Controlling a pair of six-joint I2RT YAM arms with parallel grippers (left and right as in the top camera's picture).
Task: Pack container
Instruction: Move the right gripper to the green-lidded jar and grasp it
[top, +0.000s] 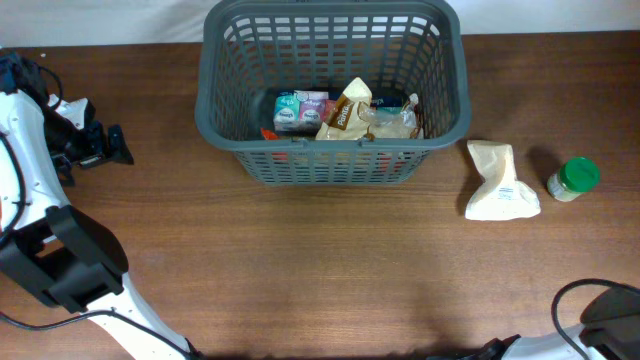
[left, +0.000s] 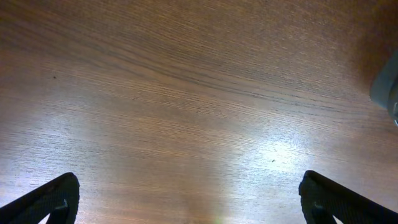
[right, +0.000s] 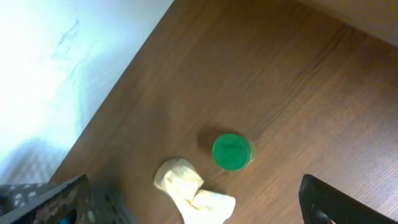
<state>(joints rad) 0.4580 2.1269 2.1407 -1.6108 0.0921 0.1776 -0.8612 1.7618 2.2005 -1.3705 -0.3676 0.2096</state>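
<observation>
The dark grey basket (top: 335, 160) stands at the back middle of the table and holds several snack packets (top: 350, 115). Its corner shows at the lower left of the right wrist view (right: 111, 210). A white pouch (top: 500, 182) and a green-lidded jar (top: 573, 178) lie on the table to its right, and both show in the right wrist view as the pouch (right: 193, 196) and the jar (right: 232, 151). My left gripper (top: 118, 146) is open and empty over bare wood at the far left (left: 188, 182). My right gripper (right: 193, 184) is open and empty, high above the pouch and jar.
The wooden table's back edge meets a white wall (right: 56, 74). Part of the right arm (top: 610, 320) shows at the bottom right corner of the overhead view. The left arm's base (top: 70, 265) stands at the front left.
</observation>
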